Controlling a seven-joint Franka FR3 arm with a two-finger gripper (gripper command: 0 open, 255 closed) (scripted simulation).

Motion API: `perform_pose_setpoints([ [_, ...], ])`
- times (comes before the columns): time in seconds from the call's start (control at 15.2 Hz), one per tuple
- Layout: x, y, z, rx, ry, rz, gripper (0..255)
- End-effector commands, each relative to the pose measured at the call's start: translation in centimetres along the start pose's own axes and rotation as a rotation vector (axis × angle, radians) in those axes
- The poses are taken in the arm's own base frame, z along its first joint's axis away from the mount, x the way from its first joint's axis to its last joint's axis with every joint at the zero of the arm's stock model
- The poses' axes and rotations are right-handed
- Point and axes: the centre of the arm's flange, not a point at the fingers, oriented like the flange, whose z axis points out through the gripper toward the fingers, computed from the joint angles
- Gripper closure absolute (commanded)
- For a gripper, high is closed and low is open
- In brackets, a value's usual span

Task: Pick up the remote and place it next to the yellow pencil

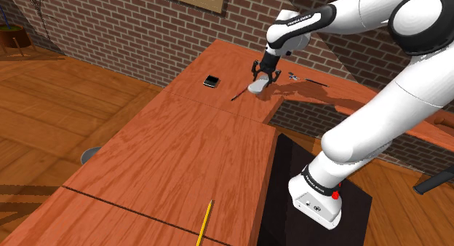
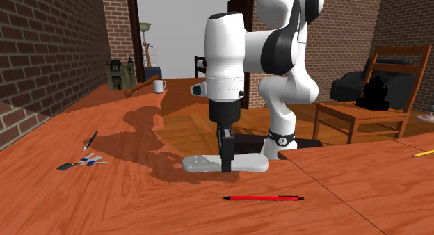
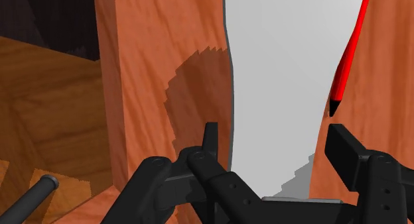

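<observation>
Wooden table point(image 1: 182, 157), grey remote point(image 2: 198, 163), red pen point(image 2: 264, 197) (just beside), yellow pencil point(image 1: 205, 223)

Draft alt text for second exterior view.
Black pincer of a white Franka arm sits at a grey remote lying flat on a wooden table. A red pen lies nearer the camera; keys at the view's left.

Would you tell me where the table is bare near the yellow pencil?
Bare: the broad tabletop between yellow pencil and small black box, either side of the pencil. Crowded: the far end, with remote, red pen, keys and tool.
</observation>
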Motion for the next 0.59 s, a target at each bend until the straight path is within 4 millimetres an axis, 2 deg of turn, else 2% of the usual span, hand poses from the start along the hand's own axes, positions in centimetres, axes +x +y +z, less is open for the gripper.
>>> perform_pose_setpoints([
  [0.0, 0.1, 0.0, -1.2, 0.0, 0.0, 0.0, 255],
  [0.33, 0.1, 0.0, -3.6, 0.0, 0.0, 0.0, 255],
  [0.53, -3.9, -0.3, -3.5, 0.0, 0.0, 0.0, 255],
])
